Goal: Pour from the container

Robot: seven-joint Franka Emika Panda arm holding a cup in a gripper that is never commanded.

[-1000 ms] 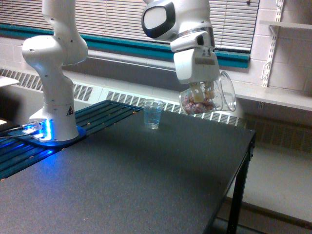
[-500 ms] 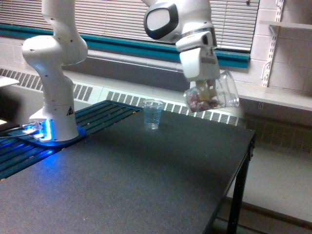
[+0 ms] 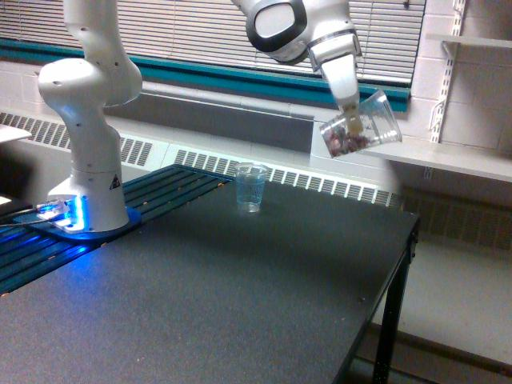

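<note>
The container [image 3: 362, 124] is a wide clear glass mug, held high above the table's far right side and tilted so its open mouth points up and to the exterior view's right. Reddish-brown and pale pieces lie at its lower left end. My gripper [image 3: 350, 120] is shut on the container, fingers clamped over its wall. A small clear plastic cup [image 3: 251, 186] stands upright on the black table [image 3: 240, 296], well below and to the left of the container.
The arm's white base [image 3: 86, 192] stands at the exterior view's left on a blue-lit plate. A radiator and window blinds run along the back wall. A white shelf [image 3: 456, 160] is behind the container at right. The table's right edge drops off near the black leg.
The gripper has moved to the right with the container. The container's tilt has changed, and its pieces have stayed inside it. The plastic cup has not moved.
</note>
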